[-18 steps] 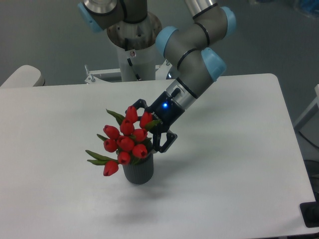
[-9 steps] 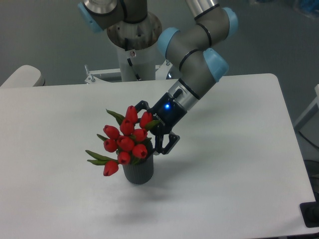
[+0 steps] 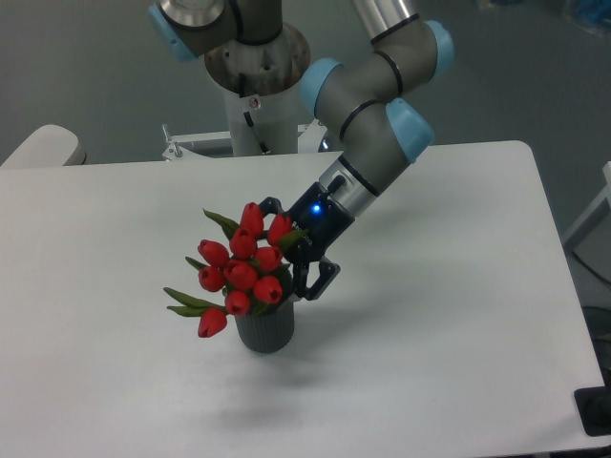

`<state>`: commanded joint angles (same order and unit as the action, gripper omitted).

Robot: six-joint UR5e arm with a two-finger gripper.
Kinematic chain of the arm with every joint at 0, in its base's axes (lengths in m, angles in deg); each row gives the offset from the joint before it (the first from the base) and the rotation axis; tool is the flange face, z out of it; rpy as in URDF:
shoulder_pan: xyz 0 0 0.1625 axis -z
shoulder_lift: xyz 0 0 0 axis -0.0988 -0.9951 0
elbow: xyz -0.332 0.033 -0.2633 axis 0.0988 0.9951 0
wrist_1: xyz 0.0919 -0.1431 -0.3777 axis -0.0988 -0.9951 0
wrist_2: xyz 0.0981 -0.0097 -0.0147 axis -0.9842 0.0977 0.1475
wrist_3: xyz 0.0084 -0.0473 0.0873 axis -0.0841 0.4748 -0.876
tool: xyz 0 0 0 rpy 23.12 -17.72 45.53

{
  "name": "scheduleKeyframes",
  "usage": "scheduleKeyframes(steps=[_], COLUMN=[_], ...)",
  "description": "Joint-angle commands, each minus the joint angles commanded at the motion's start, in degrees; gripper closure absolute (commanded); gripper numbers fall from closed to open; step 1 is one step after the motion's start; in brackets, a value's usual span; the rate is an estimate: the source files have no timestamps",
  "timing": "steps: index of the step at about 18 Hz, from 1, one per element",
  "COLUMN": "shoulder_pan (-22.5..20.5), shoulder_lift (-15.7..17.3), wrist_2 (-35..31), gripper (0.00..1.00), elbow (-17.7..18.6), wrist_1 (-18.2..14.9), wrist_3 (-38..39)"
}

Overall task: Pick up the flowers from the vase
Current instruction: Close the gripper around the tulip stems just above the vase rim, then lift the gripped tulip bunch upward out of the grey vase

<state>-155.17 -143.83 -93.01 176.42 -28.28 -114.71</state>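
One arm reaches down at a slant from the far side of a white table (image 3: 458, 315), and its gripper (image 3: 294, 250) sits against the right flank of the flowers (image 3: 241, 269). Nearest the viewer, just below and left of the gripper, stands the vase (image 3: 264, 327), a small dark grey ribbed cylinder, upright on the table. The flowers are still seated in its mouth: a tight bunch of closed red tulip buds with dark green pointed leaves, rising taller than the vase and leaning a little away from the gripper.

The gripper's dark fingers are spread apart, one showing low beside the vase rim (image 3: 320, 277) and one higher behind the top buds. They appear to bracket the right edge of the bunch, not clenched on anything; whether they already touch buds or stems cannot be told. A blue light glows on the wrist. The slanted approach probably lets the fingers slip in above the vase rim, where the stems gather, without striking the vase.

Buds and leaves crowd the space between the fingers, so a close could crush a bud or nudge the vase over.

Beyond the gripper, the arm's grey links and pale blue joints climb to a white base (image 3: 256, 114) behind the table. Far left sits a pale rounded object (image 3: 43, 146).
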Motion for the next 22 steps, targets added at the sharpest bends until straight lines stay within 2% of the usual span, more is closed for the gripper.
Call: scheduleKeyframes(steps=[2,3,5,6,7,14,22], shoulder_pan=[0.0,0.0,0.0,-0.09,-0.09,-0.26,-0.79], shoulder_lift=[0.0,0.0,-0.09,-0.09,-0.09,-0.09,0.26], wrist_2=[0.09,0.09,0.09,0.09,0.35,0.53,1.93], gripper=[0.03,0.09,0.42,0.55,0.61,0.67,0.69], elbow=[0.17,0.18,0.26,0.35,0.26,0.0,-0.26], wrist_1=[0.26,0.53,1.49,1.93,2.2,2.29,2.29], wrist_3=[0.0,0.0,-0.09,-0.18,-0.18,0.0,0.61])
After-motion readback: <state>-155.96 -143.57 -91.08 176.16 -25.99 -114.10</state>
